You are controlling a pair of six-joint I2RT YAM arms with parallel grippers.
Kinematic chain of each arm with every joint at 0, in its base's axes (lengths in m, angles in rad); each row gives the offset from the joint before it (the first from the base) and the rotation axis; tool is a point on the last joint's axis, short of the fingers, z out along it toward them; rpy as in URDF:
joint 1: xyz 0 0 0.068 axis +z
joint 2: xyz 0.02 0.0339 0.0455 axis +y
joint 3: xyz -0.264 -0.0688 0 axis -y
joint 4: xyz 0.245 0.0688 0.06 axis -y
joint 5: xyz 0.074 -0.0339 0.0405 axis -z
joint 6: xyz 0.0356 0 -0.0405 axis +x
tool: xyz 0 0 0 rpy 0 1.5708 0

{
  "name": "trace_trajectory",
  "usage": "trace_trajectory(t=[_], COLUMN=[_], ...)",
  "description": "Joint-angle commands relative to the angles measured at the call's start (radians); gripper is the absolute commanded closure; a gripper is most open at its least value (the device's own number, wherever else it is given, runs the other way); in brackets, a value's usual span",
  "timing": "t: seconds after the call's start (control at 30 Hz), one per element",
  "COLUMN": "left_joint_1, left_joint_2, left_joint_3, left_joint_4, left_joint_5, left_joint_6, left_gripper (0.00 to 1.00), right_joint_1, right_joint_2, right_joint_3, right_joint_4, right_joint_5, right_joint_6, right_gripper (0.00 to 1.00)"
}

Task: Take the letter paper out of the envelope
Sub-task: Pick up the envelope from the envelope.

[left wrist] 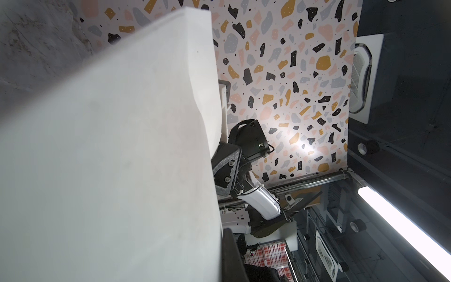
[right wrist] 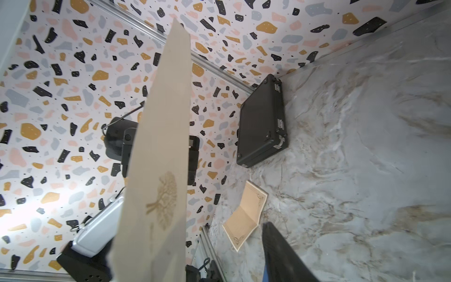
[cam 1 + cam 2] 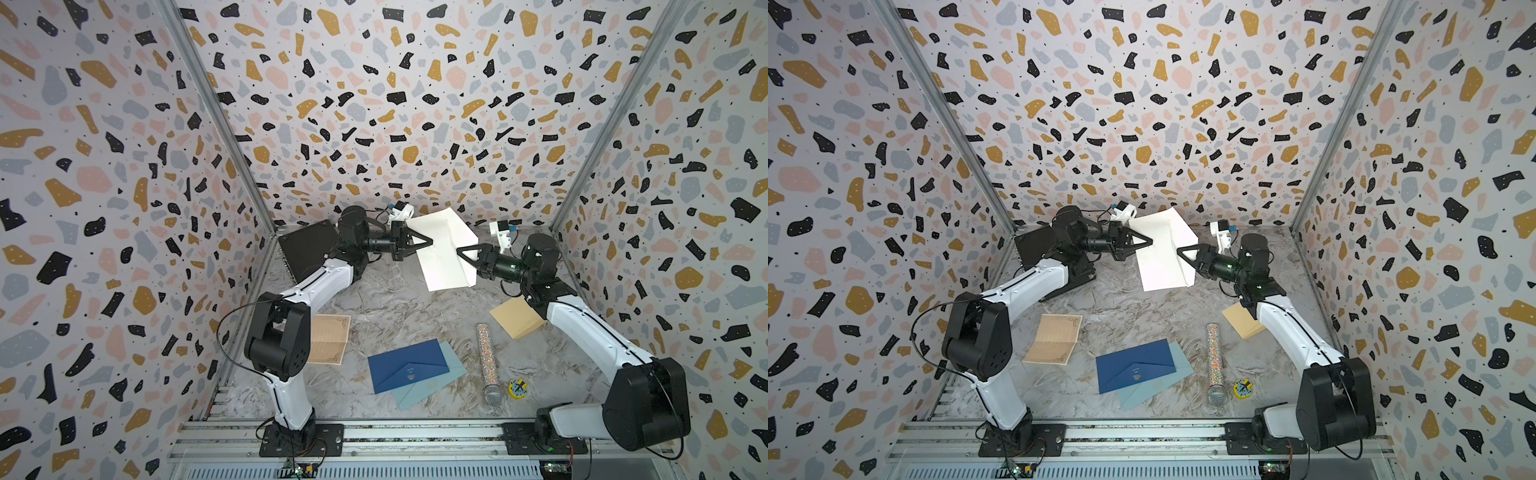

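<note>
White envelope (image 3: 442,268) airborne, left gripper (image 3: 430,241) clamped on one edge; right gripper (image 3: 458,251) parted at opposite edge.

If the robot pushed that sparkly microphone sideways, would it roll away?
Probably yes: the sparkly microphone is a long round tube lying flat on the marble table, so a sideways push should roll it. It may curve, since its mesh head looks wider than the handle. Rolling toward the yellow toy nearby, it would likely bump it.
</note>
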Motion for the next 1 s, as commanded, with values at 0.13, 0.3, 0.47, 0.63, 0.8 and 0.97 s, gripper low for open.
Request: trace_trajectory(t=[0.13, 0.3, 0.47, 0.63, 0.8, 0.97], left_joint_1=[0.02, 0.025, 0.026, 0.028, 0.03, 0.03], left_joint_2=[0.006, 0.007, 0.009, 0.014, 0.019, 0.018], left_joint_3=[0.023, 0.022, 0.031, 0.037, 0.036, 0.039], left_joint_4=[0.07, 0.061, 0.046, 0.032, 0.028, 0.024], left_joint_5=[0.006, 0.001, -0.007, -0.014, -0.016, -0.02], left_joint_6=[0.006, 0.012, 0.022, 0.03, 0.034, 0.036], left_gripper=[1.0, 1.0, 1.0, 1.0, 1.0, 1.0], right_joint_1=[-0.001, -0.001, 0.005, 0.008, 0.019, 0.019], right_joint_2=[-0.035, -0.06, -0.063, -0.08, -0.07, -0.065], right_joint_3=[-0.043, -0.055, -0.069, -0.102, -0.106, -0.112], right_joint_4=[0.043, -0.017, -0.025, -0.015, 0.079, 0.125], right_joint_5=[-0.028, -0.01, -0.009, -0.01, -0.024, -0.028], right_joint_6=[0.042, -0.001, -0.009, -0.003, 0.071, 0.106], right_gripper=[0.45, 0.48, 0.48, 0.52, 0.62, 0.84])
